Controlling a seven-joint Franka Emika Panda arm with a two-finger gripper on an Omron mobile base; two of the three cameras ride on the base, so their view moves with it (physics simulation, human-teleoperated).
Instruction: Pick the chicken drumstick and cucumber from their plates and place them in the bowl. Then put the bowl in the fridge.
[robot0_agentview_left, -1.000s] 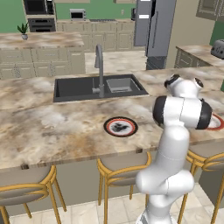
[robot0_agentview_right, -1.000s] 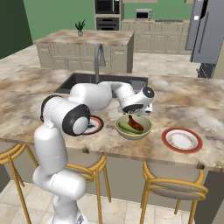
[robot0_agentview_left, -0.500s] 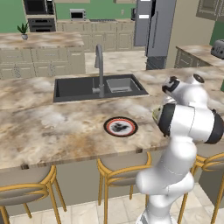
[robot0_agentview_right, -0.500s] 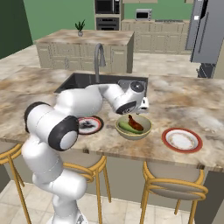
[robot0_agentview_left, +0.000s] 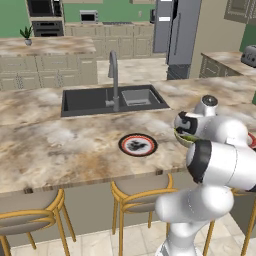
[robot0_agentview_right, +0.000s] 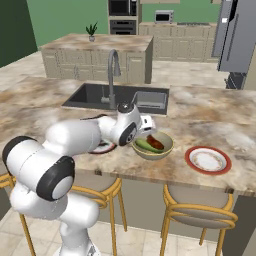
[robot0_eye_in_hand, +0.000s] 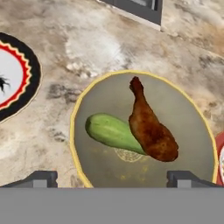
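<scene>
Drumstick (robot0_eye_in_hand: 151, 127) and cucumber (robot0_eye_in_hand: 113, 131) lie in the bowl (robot0_eye_in_hand: 192, 131); my fingers (robot0_eye_in_hand: 41, 178) stand apart, empty. Fridge (robot0_agentview_right: 235, 35) at one o'clock awaits.

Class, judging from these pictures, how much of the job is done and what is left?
Done: the chicken drumstick and cucumber both lie in the bowl, and both plates are bare. In hand: nothing; the gripper is open above the bowl. Left: carrying the bowl to the fridge across the kitchen.
</scene>
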